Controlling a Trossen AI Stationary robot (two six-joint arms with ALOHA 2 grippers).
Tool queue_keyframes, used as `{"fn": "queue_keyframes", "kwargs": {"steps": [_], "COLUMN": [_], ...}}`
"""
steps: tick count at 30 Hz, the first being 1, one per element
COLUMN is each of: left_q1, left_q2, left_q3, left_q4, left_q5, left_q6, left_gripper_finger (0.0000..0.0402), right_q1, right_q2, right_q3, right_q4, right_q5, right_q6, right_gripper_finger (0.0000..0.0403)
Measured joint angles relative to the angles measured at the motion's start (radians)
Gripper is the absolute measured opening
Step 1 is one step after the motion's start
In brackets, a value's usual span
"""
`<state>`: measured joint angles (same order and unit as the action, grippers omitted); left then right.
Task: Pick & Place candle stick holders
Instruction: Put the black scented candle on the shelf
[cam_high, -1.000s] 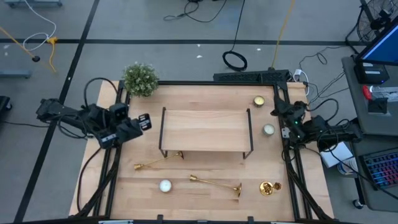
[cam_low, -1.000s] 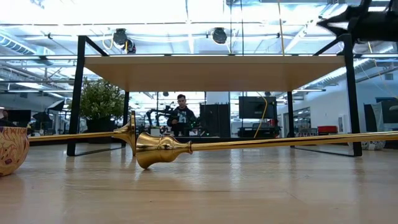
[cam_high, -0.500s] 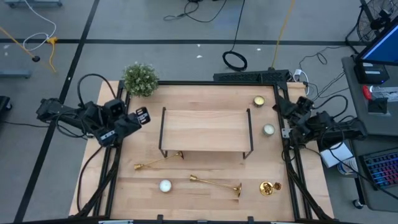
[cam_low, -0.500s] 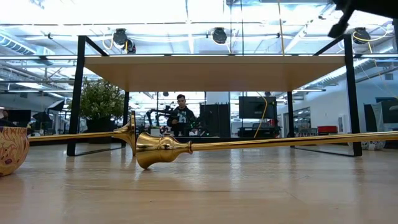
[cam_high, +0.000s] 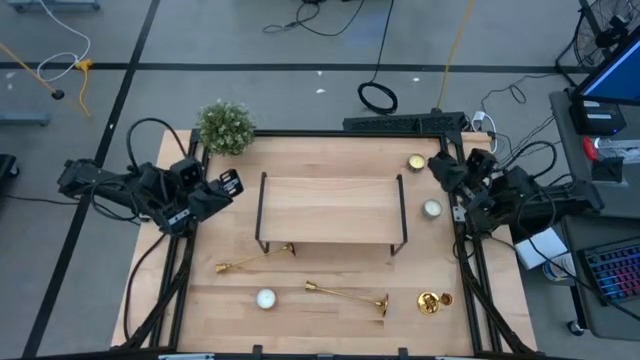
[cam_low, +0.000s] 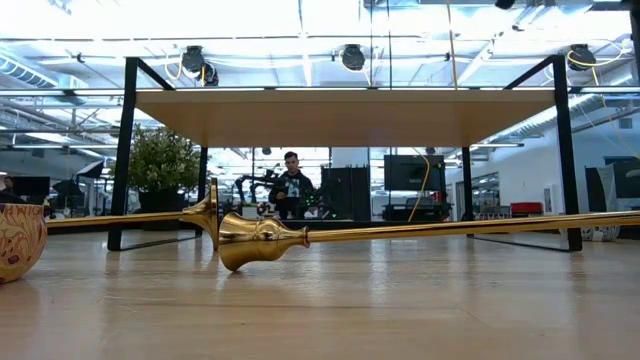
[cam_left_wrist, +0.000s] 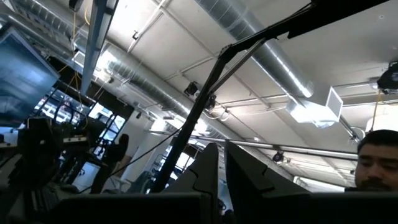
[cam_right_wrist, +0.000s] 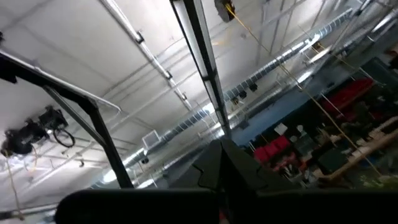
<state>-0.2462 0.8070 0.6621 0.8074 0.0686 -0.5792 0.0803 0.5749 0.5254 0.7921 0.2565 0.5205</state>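
Candle stick holders (cam_high: 346, 294) lie flat before the shelf (cam_high: 330, 196); my closed, empty left gripper (cam_high: 228, 184) and right gripper (cam_high: 440, 170) could roll one.

Both arms are black and jointed, with looping black cables; the left arm (cam_high: 150, 192) carries white labels.

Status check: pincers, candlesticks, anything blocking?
Left pincer shut, right pincer shut, both empty at table edges. Two candlesticks lying flat before shelf. Nothing blocking.
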Motion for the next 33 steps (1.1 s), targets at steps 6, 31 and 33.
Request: {"fn": "queue_keyframes", "kwargs": {"steps": [6, 31, 33], "left_q1": [0.0, 0.0, 0.0], "left_q2": [0.0, 0.038, 0.051], "left_q3": [0.0, 0.0, 0.0], "left_q4": [-0.049, -0.087, -0.087], "left_q5": [0.0, -0.026, -0.029], "left_q6": [-0.025, -0.058, -0.071], "left_gripper_finger": [0.0031, 0.0031, 0.0031], "right_q1": [0.0, -0.146, -0.219], "right_q2": [0.026, 0.161, 0.201], "right_q3": [0.115, 0.616, 0.652], "right_q4": [-0.303, -1.471, -1.561], "right_q5": [0.003, 0.564, 0.474], "right_q6": [-0.046, 0.142, 0.222], "right_gripper_finger": [0.0005, 0.0262, 0.0267]}}
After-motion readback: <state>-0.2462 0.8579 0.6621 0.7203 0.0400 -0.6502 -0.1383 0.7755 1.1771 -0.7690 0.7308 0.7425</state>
